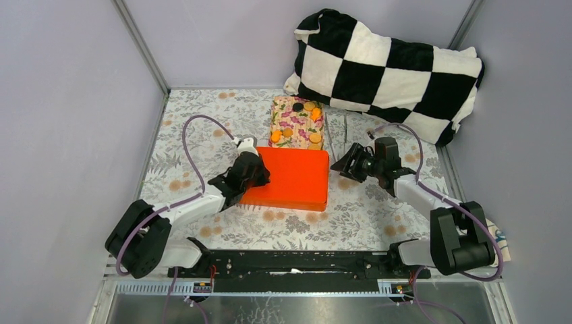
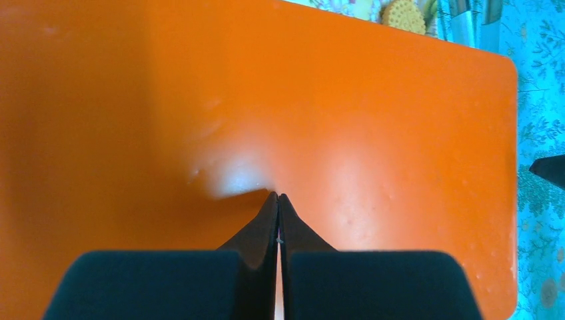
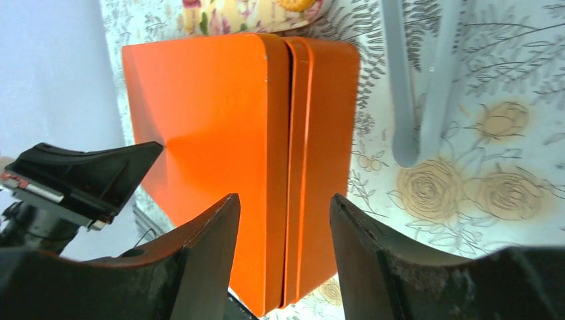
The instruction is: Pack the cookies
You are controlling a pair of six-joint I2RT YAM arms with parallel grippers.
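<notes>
1. We see the cookies (image 1: 315, 137) on the floral tray (image 1: 287, 116), just above the middle of the top view. Several are golden-orange discs, and one black disc lies near the tray's upper edge.
2. Directly below the tray a closed orange box (image 1: 297, 185) sits on the flowered tablecloth (image 1: 378, 216). Its upper edge is just beside the tray's lower edge.
3. The left gripper (image 2: 278, 200) has its fingers pressed together. Their tips, as far as we can tell, rest on the box's lid.
4. In the top view this gripper is over the left part of the box. The cookies lie up and to its right, past the box's upper edge and well apart from the fingers.
5. In the left wrist view one golden cookie peeks in at the upper edge, right of centre.
6. The right gripper (image 1: 339, 164) sits just beside the box's upper right corner. Its fingers are spread and grip nothing, and its wrist view shows the box's lid seam in the gap beyond them.
7. From this gripper the cookies lie up and to the left, near but not touching.
8. A pale U-shaped piece (image 3: 413, 93) lies between the tray and the right gripper.
9. A checkered cushion (image 1: 391, 67) fills the upper right of the top view.
</notes>
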